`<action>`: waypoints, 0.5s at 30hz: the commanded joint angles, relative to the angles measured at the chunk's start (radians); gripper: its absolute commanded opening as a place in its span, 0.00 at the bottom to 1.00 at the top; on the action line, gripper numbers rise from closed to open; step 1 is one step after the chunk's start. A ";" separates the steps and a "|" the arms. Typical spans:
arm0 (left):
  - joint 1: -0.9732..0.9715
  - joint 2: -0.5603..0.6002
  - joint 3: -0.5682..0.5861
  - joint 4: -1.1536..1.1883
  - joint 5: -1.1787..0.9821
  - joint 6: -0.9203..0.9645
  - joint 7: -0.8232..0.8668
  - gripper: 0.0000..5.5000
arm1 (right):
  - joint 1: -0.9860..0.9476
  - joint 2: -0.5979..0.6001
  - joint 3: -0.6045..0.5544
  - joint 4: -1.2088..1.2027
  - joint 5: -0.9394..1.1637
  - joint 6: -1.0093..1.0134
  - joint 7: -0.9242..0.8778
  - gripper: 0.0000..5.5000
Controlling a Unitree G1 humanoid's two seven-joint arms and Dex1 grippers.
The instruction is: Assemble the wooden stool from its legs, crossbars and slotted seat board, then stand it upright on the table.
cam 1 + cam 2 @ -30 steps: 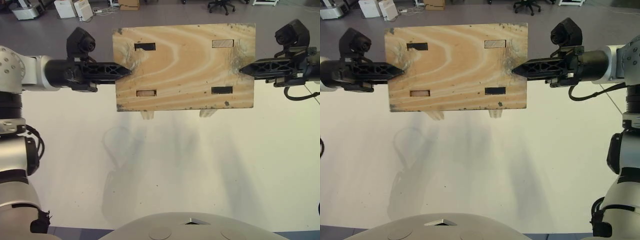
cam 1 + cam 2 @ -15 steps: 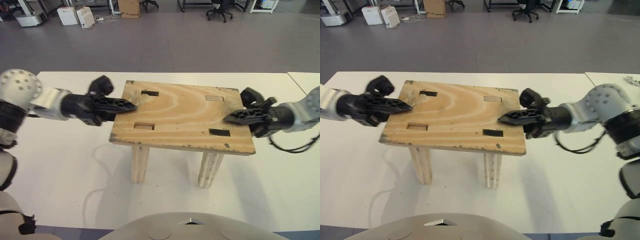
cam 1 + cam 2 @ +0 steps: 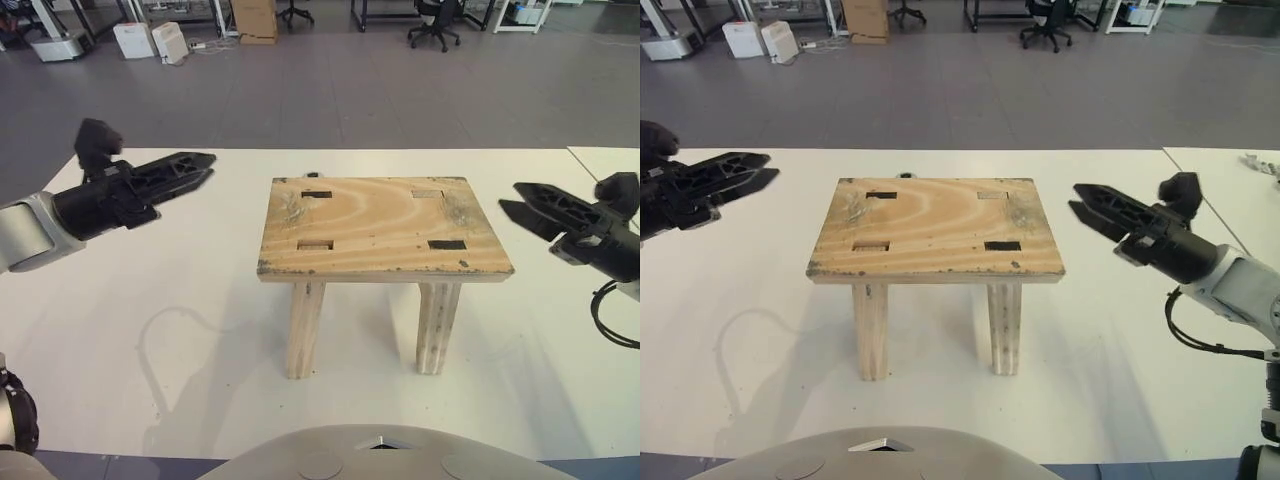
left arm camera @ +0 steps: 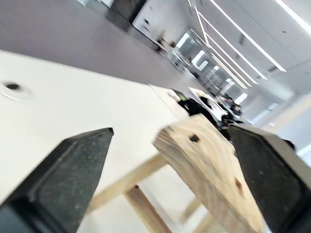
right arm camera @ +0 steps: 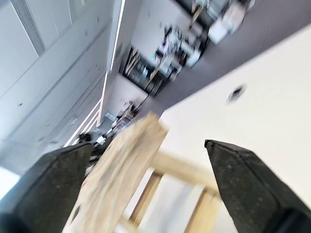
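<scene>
Your left gripper [image 3: 206,168] hangs above the left side of the white table [image 3: 150,300]. Its two black fingers are spread apart around nothing, tips aimed toward the stool [image 3: 385,240] and well apart from it. The stool stands upright at the middle of the table, seat [image 3: 380,222] level and facing up, with no gripper touching it. Four slots show in the seat: the near-left slot [image 3: 315,245] and the far-right slot [image 3: 427,194] look filled with pale wood, while the other two look dark. Two front legs, the left leg [image 3: 305,328] and the right leg [image 3: 437,327], rest their feet on the tabletop. From your left wrist camera, a crossbar [image 4: 127,181] runs beneath the seat's edge. Just beyond the stool's far-left corner, a small round hole [image 3: 312,175] sits in the tabletop. On the right, your right gripper [image 3: 509,196] hovers near the seat's right edge without touching it, fingers likewise parted and holding nothing, tips pointing at the stool.
</scene>
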 commanded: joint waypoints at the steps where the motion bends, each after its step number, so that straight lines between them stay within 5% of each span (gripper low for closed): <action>1: 0.022 -0.175 -0.041 -0.032 0.386 -0.312 0.089 0.80 | -0.114 0.168 0.094 0.058 -0.384 -0.261 -0.026 0.78; 6: 0.016 -0.352 -0.260 0.071 0.958 -0.687 0.253 0.80 | -0.298 0.378 0.307 0.339 -1.038 -0.788 -0.174 0.78; 15: -0.006 -0.515 -0.276 0.200 1.254 -0.874 0.313 0.80 | -0.399 0.502 0.265 0.625 -1.326 -1.057 -0.215 0.78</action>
